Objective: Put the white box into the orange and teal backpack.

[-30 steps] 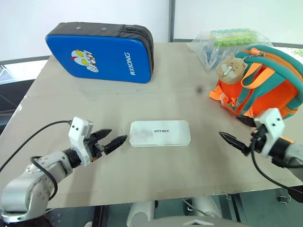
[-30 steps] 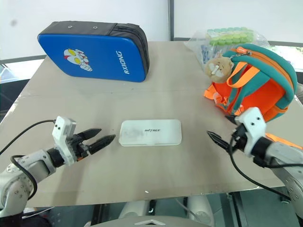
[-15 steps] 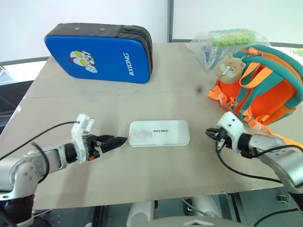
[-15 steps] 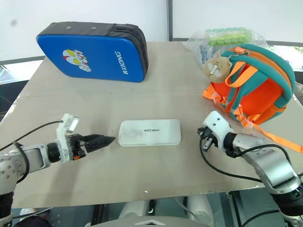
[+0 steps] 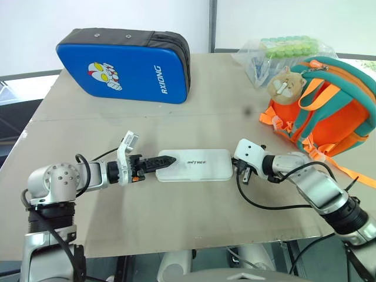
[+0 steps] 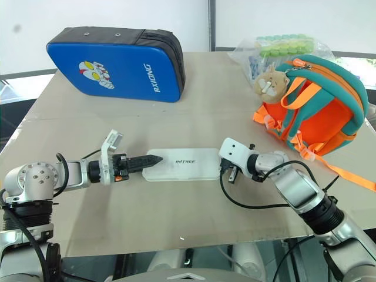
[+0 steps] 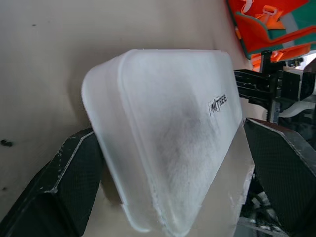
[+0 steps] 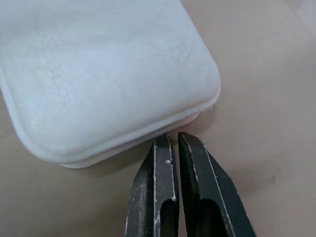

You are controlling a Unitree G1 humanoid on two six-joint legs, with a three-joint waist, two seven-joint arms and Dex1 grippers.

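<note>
Now your left gripper [image 7: 163, 197] gapes wide, straddling the white box's [image 5: 197, 164] 9 o'clock end; your right gripper [image 8: 177, 143] is clenched empty against its 3 o'clock end.

White box [image 5: 194, 164] lies flat mid-table; orange and teal backpack [image 5: 329, 108] sits well apart

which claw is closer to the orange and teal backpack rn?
Right. The right claw, shut, sits at the white box's end facing the orange and teal backpack. The left claw, open, straddles the box's opposite end, farther away.
</note>
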